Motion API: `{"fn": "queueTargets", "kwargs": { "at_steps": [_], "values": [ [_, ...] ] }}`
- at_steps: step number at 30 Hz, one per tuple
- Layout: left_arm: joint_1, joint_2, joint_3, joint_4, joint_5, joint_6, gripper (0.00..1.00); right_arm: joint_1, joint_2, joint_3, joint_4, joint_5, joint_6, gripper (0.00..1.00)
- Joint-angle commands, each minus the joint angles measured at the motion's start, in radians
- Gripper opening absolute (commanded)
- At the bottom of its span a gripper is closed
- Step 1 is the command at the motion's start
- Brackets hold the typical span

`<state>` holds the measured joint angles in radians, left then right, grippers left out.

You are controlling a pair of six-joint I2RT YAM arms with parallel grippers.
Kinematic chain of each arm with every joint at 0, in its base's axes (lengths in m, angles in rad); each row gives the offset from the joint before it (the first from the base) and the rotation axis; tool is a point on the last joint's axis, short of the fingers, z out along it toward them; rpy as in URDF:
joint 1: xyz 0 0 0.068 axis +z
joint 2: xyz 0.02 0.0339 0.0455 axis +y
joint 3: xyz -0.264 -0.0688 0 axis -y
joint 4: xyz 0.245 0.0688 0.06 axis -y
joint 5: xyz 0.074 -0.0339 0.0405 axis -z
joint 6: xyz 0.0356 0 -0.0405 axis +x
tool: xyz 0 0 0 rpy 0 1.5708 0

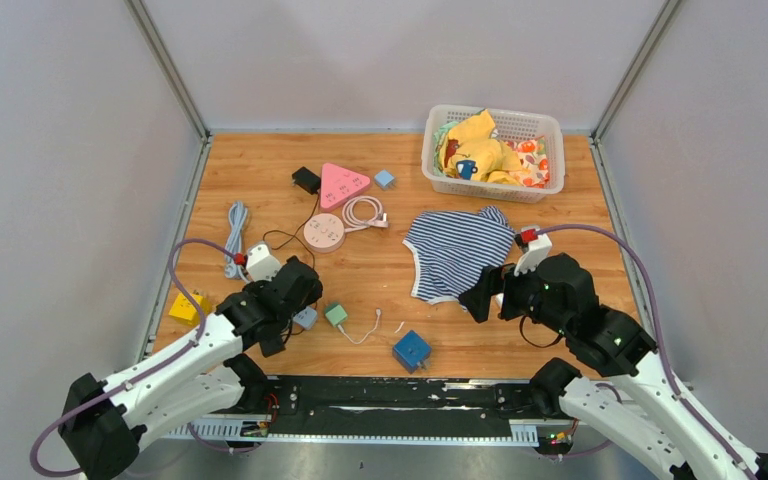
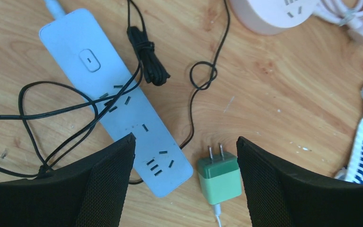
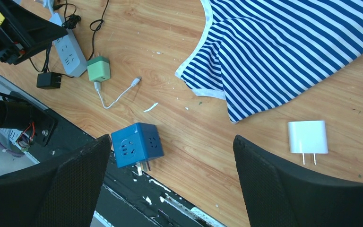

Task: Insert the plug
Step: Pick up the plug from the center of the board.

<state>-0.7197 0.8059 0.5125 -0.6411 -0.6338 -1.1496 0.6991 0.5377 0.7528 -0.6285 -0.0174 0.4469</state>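
Observation:
A green plug point(image 2: 219, 176) with two prongs and a short white lead lies flat on the wooden table. It is just right of the end of a light blue power strip point(image 2: 123, 104). My left gripper point(image 2: 185, 142) hangs open over both: the strip's end sits by the left finger and the plug close to the right finger, neither touched. In the top view the plug point(image 1: 335, 314) shows beside the left gripper point(image 1: 298, 292). My right gripper point(image 3: 172, 139) is open and empty above the table's near edge, with a blue cube socket point(image 3: 137, 143) by its left finger.
Thin black cord point(image 2: 75, 111) loops over the strip. A white charger point(image 3: 307, 137) and a striped shirt point(image 1: 457, 248) lie near the right arm. Farther back are a round pink socket point(image 1: 324, 232), a pink triangular strip point(image 1: 344, 183) and a clothes basket point(image 1: 430, 150).

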Motion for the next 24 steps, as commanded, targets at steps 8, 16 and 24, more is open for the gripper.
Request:
{"fn": "queueTargets", "kwargs": {
  "at_steps": [8,16,24],
  "values": [
    [0.066,0.130,0.019,-0.009,-0.039,-0.059,0.82,0.012,-0.071,-0.024,-0.011,-0.021,-0.024,0.99],
    [0.123,0.196,0.077,-0.009,-0.120,0.008,0.69,0.012,-0.046,0.013,-0.011,-0.036,-0.047,0.98],
    [0.160,0.285,0.108,0.011,-0.170,0.073,0.60,0.012,-0.044,0.011,-0.011,-0.045,-0.046,0.97]
  ]
}}
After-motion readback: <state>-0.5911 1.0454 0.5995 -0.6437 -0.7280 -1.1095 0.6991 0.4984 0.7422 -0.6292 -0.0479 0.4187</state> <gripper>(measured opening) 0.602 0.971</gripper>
